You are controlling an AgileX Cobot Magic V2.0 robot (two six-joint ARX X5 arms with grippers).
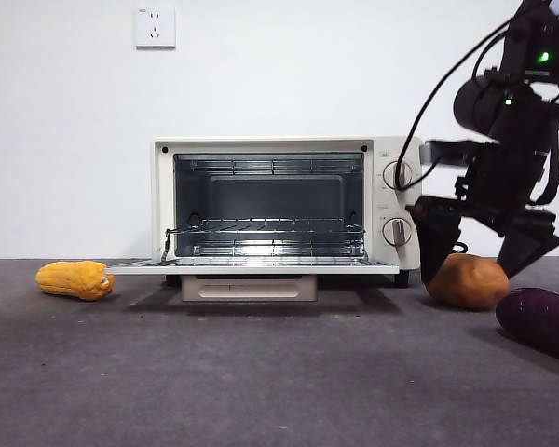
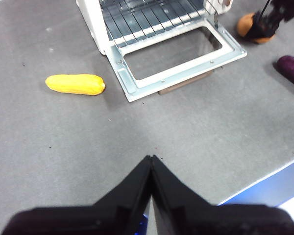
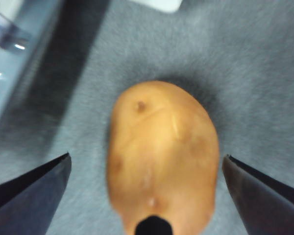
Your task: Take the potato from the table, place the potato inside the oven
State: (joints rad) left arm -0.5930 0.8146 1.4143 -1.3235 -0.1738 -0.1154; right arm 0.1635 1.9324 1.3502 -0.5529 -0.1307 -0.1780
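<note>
A: Start with the big things. Where does the oven (image 1: 284, 212) stand?

B: Mid-table (image 1: 261, 372), door dropped flat toward the camera, wire rack bare. The potato (image 1: 467, 280) lies on the table just beside the oven's knob end, with the purple vegetable (image 1: 541, 320) close on its far side. The yellow ridged vegetable (image 1: 74, 278) is well apart, off the other end of the open door.

A: Which arm is nearer the potato?

B: The right one, plainly. The right gripper (image 3: 146, 196) hangs directly over the potato, jaws spread wide, one tip on each side and neither touching it. In the wrist view the potato's long axis runs straight away from the wrist, between the jaws, so they would close across its narrow width. I'd judge that the relation to keep: come straight down, then squeeze.

A: And the left gripper (image 2: 151, 164)?

B: Jaws pressed together, holding nothing, waiting over bare table in front of the oven door, far from the potato.

A: Any writing to read?

B: None I can make out. The marks around the knobs (image 1: 397, 174) are too small, and the wall socket (image 1: 155, 27) shows no legible label.
</note>
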